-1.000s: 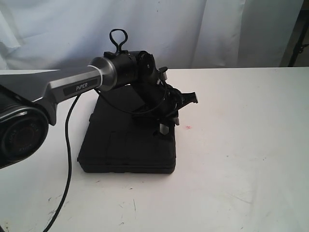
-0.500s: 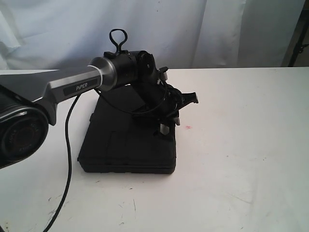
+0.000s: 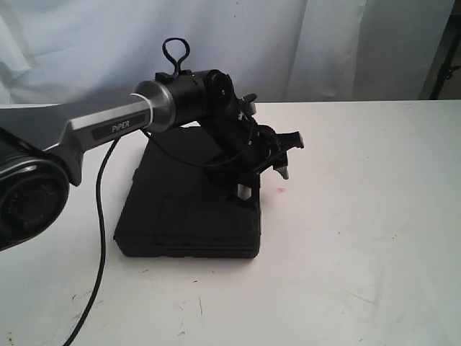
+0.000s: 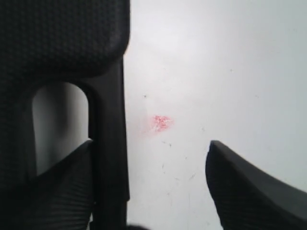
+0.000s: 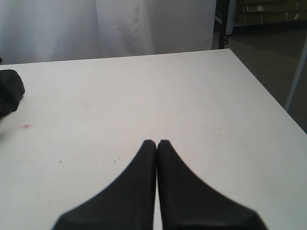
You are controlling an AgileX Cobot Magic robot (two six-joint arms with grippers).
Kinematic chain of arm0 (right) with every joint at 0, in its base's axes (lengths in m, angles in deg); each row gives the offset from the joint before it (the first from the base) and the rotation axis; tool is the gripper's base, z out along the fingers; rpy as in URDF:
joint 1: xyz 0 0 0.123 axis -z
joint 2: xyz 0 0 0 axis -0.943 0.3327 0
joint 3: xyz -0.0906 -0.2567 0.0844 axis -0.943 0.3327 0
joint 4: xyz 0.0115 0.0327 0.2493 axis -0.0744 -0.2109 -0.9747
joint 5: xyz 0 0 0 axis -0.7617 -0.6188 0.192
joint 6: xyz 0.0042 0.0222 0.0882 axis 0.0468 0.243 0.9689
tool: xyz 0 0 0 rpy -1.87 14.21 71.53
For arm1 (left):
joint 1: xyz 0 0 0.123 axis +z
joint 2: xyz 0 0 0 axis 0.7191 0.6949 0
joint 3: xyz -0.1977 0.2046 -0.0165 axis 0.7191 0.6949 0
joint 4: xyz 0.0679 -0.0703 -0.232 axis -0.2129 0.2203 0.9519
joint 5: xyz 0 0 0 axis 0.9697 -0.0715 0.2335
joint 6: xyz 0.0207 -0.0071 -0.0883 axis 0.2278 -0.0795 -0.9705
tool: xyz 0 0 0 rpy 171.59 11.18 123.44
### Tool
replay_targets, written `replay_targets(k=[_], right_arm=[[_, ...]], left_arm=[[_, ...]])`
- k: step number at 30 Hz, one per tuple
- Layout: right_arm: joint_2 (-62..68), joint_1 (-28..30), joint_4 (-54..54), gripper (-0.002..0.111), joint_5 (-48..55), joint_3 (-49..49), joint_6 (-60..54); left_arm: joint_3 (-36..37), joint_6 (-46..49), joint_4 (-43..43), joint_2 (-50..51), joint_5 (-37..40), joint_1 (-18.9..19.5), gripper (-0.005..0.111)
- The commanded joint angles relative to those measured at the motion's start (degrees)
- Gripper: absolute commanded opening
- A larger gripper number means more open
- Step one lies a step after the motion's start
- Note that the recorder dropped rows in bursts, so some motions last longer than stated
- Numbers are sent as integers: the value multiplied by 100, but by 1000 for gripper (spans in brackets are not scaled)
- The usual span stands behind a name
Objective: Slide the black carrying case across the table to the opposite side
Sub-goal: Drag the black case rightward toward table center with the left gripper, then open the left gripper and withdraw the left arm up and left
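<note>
The black carrying case (image 3: 187,209) lies flat on the white table (image 3: 360,216), left of centre. My left gripper (image 3: 263,183) stands open over the case's right edge. One fingertip (image 3: 243,193) is over the case and the other (image 3: 284,173) is past the edge, above the table. In the left wrist view the case (image 4: 57,38) and its handle bar (image 4: 110,143) pass between the fingers of the left gripper (image 4: 151,143); whether a finger touches the bar I cannot tell. My right gripper (image 5: 157,142) is shut and empty above bare table (image 5: 192,96), out of the exterior view.
A small pink spot (image 3: 280,190) marks the table just right of the case, also seen as the pink spot (image 4: 161,121). Dark scuffs (image 3: 194,306) sit near the front edge. A white curtain (image 3: 288,43) hangs behind the table. The arm's cable (image 3: 101,231) hangs left of the case.
The left gripper has opened wider: its far finger has swung right, beyond the case's edge. The wrist has tilted up slightly. The case has hardly moved.
</note>
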Motion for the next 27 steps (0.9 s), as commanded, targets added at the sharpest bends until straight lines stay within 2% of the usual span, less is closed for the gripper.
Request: replay_targets(k=[1, 8, 21, 27], right_arm=[[-30, -15, -5, 0, -43, 15, 24], [-30, -15, -31, 0, -43, 15, 24], [-30, -15, -31, 0, -43, 15, 24], [-30, -15, -31, 0, -43, 15, 24]], left_arm=[[-39, 188, -97, -350, -196, -3, 62], [-39, 202, -262, -594, -150, 11, 58], [-39, 503, -495, -717, 118, 11, 0], [-39, 594, -1069, -1004, 180, 11, 0]])
